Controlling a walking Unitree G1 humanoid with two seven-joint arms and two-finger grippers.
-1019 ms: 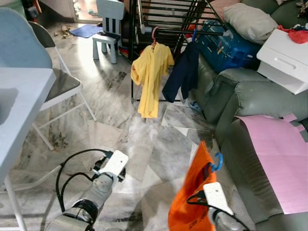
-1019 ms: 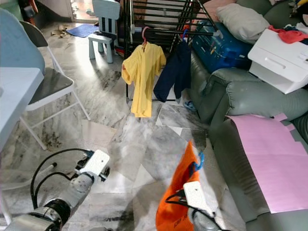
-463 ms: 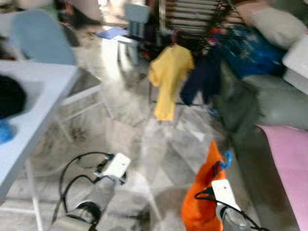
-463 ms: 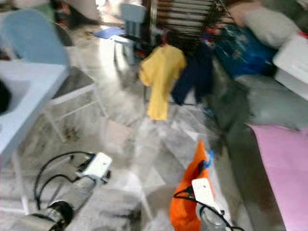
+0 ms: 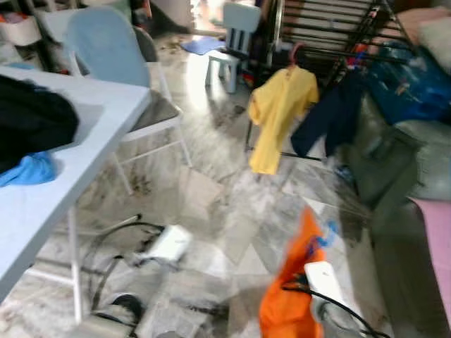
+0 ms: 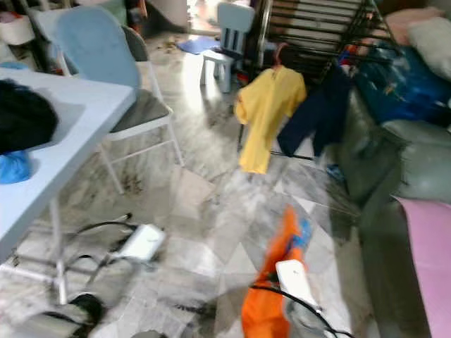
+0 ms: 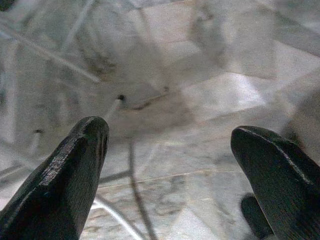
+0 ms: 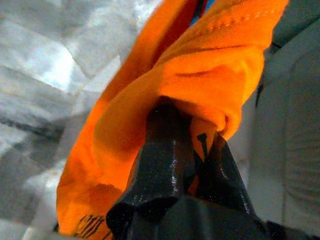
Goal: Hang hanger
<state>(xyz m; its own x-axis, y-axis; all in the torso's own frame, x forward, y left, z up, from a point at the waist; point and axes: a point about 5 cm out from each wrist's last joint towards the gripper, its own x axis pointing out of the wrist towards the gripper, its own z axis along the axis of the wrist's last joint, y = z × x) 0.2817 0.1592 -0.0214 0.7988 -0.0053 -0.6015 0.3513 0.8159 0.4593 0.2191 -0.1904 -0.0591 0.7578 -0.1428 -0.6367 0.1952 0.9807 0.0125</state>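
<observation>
R gripper (image 8: pixel 192 150) clamped on orange shirt (image 8: pixel 165 85) w/ blue hanger (image 5: pixel 325 233); rack (image 5: pixel 324 28) well ahead, slightly right. L gripper (image 7: pixel 170 170) apart, idle.

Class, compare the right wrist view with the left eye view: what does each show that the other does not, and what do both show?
Right wrist view alone: the right gripper with its black fingers shut on folds of the orange garment.

Left eye view alone: the yellow shirt and dark garment hanging on the drying rack, the white table, the blue chair.

Both: the orange garment, marble floor, green sofa.
</observation>
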